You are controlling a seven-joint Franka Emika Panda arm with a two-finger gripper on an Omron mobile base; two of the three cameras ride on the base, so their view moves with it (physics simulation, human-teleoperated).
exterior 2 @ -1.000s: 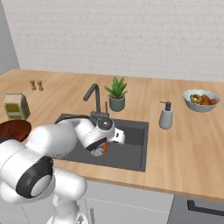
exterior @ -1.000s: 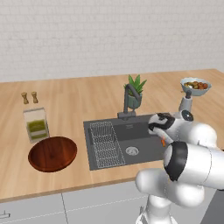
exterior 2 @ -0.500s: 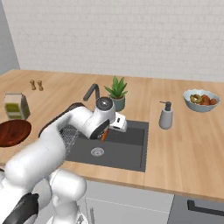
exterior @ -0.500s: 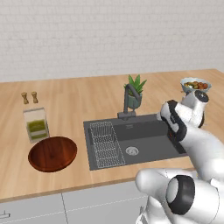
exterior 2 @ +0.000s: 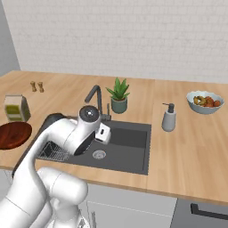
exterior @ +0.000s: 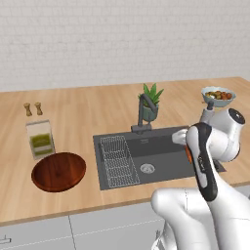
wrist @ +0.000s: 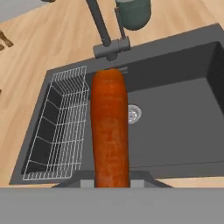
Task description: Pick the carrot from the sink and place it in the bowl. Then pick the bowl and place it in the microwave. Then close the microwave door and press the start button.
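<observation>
One carrot point(wrist: 109, 127) sits clamped in my narrowly parted claw point(wrist: 111, 181), lifted above the sink point(wrist: 175, 109) near the rack's point(wrist: 61, 127) inner edge. I can read no writing anywhere.

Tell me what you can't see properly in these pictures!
- The carrot: in the hand view its lower end is hidden behind the grey gripper body. In the left base view just an orange sliver peeks past the white arm.
- The bowl: in the right base view the left edge cuts it off.
- The fruit in the pale bowl: too small to name.
- The sink: the arm covers its right end in the left base view.
</observation>
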